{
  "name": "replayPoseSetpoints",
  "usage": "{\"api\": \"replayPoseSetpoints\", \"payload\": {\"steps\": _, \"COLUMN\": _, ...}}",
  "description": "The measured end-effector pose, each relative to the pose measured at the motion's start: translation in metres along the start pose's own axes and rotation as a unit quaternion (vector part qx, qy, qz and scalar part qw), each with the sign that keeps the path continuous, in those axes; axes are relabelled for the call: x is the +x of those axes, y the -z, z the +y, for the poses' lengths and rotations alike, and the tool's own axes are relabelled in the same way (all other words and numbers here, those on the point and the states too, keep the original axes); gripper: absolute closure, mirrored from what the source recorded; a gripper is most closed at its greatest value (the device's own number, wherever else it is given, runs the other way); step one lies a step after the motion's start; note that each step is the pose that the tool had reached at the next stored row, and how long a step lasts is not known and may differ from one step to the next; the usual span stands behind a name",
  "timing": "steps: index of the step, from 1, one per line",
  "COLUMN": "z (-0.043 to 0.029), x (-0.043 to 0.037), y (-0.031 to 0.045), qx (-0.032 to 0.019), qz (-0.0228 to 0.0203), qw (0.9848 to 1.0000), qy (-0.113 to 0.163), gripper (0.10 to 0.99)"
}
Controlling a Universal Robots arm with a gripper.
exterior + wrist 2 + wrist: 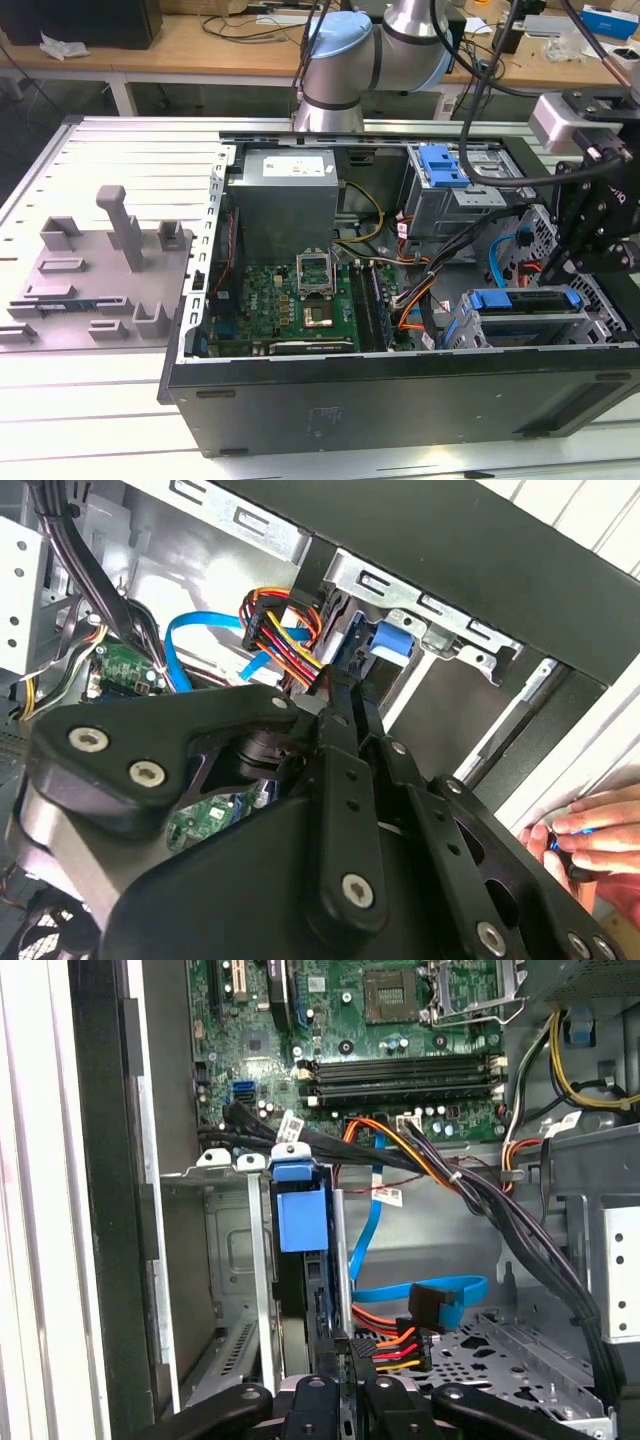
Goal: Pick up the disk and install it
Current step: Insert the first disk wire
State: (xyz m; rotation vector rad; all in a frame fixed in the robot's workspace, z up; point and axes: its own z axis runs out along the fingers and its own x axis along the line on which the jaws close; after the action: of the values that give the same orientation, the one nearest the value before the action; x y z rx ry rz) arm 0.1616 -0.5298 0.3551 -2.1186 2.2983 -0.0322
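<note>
One disk point(523, 302), silver body in a blue carrier: stands on edge in the drive cage point(455, 328) at the exterior view's right end of the open computer case point(400, 400). Whether it is pushed fully home cannot be told.

One gripper point(552, 268): poised at the disk's end, close over the cage. It is clenched.

One wire bundle point(385, 1345), orange, red and yellow, with its black plug: just beside the gripper in the first wrist view.

One blue flat cable point(415, 1295): loops across the case floor near that bundle.

One hand point(590, 832): is beyond the table's edge, away from the case, in the second wrist view.

One grey fixture point(100, 265): on the table, right beside the case.

Hazards, as judged:
- The wire bundle or the blue flat cable may snag on the gripper, as both lie so close to it.
- The disk may bind crooked in the drive cage if it is pressed off-line with the rails.
- The hand is at risk of a knock if the arm swings outward.
</note>
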Motion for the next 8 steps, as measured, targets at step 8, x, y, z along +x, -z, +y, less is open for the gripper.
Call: {"api": "replayPoseSetpoints", "payload": {"steps": 8, "z": 0.0031, "x": 0.0014, "y": 0.0001, "qx": 0.0040, "qz": -0.0003, "qw": 1.0000, "qy": 0.000, "gripper": 0.922}}
